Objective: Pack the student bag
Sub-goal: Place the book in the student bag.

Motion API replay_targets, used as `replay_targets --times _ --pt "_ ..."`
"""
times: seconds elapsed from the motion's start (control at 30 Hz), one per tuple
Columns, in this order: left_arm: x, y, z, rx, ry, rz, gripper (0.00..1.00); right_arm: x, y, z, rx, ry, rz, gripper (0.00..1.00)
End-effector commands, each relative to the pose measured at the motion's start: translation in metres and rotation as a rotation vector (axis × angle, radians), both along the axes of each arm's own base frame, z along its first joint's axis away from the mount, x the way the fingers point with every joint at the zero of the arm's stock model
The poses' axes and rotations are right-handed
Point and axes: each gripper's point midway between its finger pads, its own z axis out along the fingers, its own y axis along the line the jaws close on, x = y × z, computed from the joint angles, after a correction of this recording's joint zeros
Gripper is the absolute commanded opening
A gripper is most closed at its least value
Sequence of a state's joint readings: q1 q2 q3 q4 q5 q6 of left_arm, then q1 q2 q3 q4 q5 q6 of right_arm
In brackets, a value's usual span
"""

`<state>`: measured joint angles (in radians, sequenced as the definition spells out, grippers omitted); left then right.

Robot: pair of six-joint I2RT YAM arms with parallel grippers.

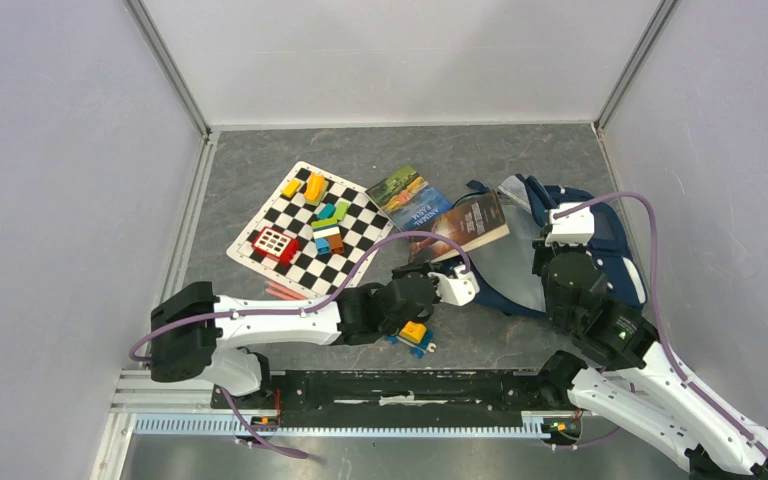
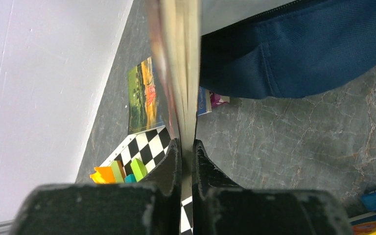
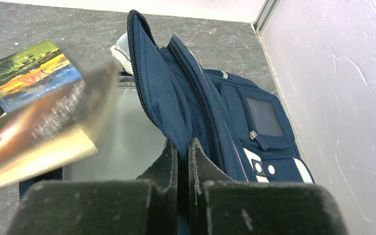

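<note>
The navy student bag (image 1: pixel 615 250) lies at the right of the table, its mouth open toward the left and showing a pale grey lining (image 3: pixel 122 132). My right gripper (image 3: pixel 182 144) is shut on the bag's front flap (image 3: pixel 159 93) and holds it up. My left gripper (image 2: pixel 187 144) is shut on a brown-covered book (image 1: pixel 472 222), seen edge-on in the left wrist view (image 2: pixel 183 58). The book hangs over the bag's opening and is blurred in the right wrist view (image 3: pixel 39 137). A second book with a landscape cover (image 1: pixel 407 193) lies flat beside it.
A chequered board (image 1: pixel 300 232) carries coloured blocks and a red house-shaped piece (image 1: pixel 274 243). Pink pens (image 1: pixel 282 292) lie at its near edge. A blue and yellow toy (image 1: pixel 415 335) sits under my left arm. Walls enclose the table.
</note>
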<state>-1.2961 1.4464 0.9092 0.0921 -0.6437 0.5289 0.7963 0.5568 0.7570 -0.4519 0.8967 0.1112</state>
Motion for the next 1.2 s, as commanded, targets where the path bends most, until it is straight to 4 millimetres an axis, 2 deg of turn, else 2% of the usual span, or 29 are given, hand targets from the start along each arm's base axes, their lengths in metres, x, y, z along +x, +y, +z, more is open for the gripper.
replay_targets --times 0.0,0.13,0.23,0.37,0.57,0.7,0.83,1.0,1.07,1.17 --pt "-0.004 -0.009 0.019 -0.072 -0.042 0.007 0.02 -0.002 -0.011 0.054 0.154 -0.155 -0.059 0.00" --pt "-0.007 -0.021 0.011 0.016 -0.093 -0.024 0.02 -0.003 -0.011 0.055 0.160 -0.163 -0.055 0.00" --pt "-0.007 -0.038 0.019 0.042 -0.138 -0.046 0.02 -0.002 -0.009 0.054 0.162 -0.163 -0.046 0.00" --pt "-0.009 -0.070 0.024 -0.041 -0.111 -0.090 0.02 -0.002 -0.007 0.051 0.169 -0.160 -0.038 0.00" --pt "0.000 -0.123 0.025 -0.173 -0.110 -0.061 0.02 0.000 -0.002 0.049 0.182 -0.157 -0.018 0.00" --pt "0.006 -0.158 0.016 -0.210 -0.113 -0.053 0.02 0.000 0.001 0.048 0.186 -0.154 -0.007 0.00" --pt "0.003 -0.188 0.002 -0.225 -0.084 -0.090 0.02 0.001 0.002 0.046 0.189 -0.152 -0.004 0.00" --pt "-0.001 -0.203 -0.010 -0.248 -0.027 -0.103 0.02 0.002 0.004 0.042 0.192 -0.147 0.001 0.00" --pt "-0.004 -0.204 -0.014 -0.244 -0.013 -0.110 0.06 0.002 0.005 0.041 0.187 -0.144 0.001 0.00" --pt "-0.009 -0.202 -0.015 -0.234 0.000 -0.126 0.26 0.002 0.004 0.042 0.185 -0.146 -0.001 0.00"
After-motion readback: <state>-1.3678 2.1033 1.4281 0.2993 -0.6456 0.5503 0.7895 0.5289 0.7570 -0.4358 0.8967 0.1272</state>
